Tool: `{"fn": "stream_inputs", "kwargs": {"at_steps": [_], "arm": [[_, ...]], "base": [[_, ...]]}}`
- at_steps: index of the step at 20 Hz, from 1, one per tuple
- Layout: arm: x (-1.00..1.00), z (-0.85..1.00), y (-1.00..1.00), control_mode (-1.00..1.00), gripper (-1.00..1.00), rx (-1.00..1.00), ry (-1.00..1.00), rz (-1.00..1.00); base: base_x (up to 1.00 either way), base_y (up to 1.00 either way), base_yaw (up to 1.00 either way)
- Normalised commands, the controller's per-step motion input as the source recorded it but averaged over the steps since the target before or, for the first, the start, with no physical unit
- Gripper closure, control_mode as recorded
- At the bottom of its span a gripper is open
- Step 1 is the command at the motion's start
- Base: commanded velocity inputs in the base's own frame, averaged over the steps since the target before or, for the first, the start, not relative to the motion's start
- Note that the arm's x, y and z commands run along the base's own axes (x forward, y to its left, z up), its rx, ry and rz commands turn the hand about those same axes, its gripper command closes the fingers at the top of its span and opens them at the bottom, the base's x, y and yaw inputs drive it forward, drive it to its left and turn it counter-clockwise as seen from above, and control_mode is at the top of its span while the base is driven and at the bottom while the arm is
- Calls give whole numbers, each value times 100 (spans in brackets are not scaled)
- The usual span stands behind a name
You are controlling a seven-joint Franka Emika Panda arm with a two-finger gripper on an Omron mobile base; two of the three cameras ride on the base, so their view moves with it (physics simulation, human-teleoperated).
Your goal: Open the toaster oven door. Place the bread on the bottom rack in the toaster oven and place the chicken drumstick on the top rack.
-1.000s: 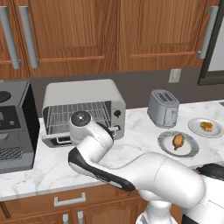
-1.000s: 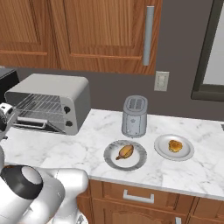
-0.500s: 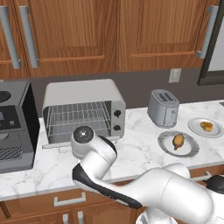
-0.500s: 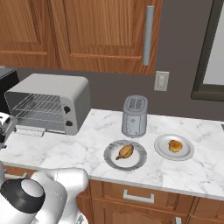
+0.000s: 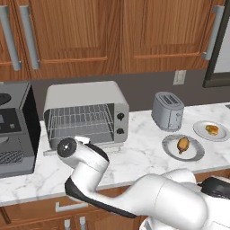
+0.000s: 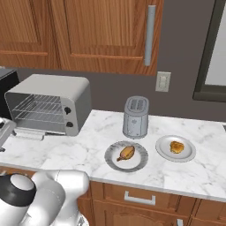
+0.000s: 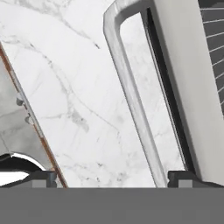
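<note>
Toaster oven (image 5: 85, 96): pale grey, rounded top, two black knobs at right, standing on the counter.
Toaster oven door (image 7: 183, 87): folded partly down, grey bar handle outermost.
Top rack (image 5: 81, 114) and bottom rack (image 5: 80, 130): silver wire, bare.
Chicken drumstick (image 6: 126, 152): orange-brown, on a plate.
Bread (image 6: 176, 146): golden, on a separate plate.

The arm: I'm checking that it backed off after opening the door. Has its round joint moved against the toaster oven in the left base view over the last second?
Yes. The joint has dropped from in front of the toaster oven cavity to below it, leftward.
</note>
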Motion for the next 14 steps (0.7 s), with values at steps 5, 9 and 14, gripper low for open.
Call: {"fn": "stream_inputs", "kwargs": {"at_steps": [5,9,14], "arm": [[-28,31,0,-100,-100,-14,5,-47],[-31,32,0,-100,-100,-12,8,-45],[-47,37,-7,-100,-100,-1,1,-37]], "base": [[0,0,0],[0,0,0],[0,0,0]]}}
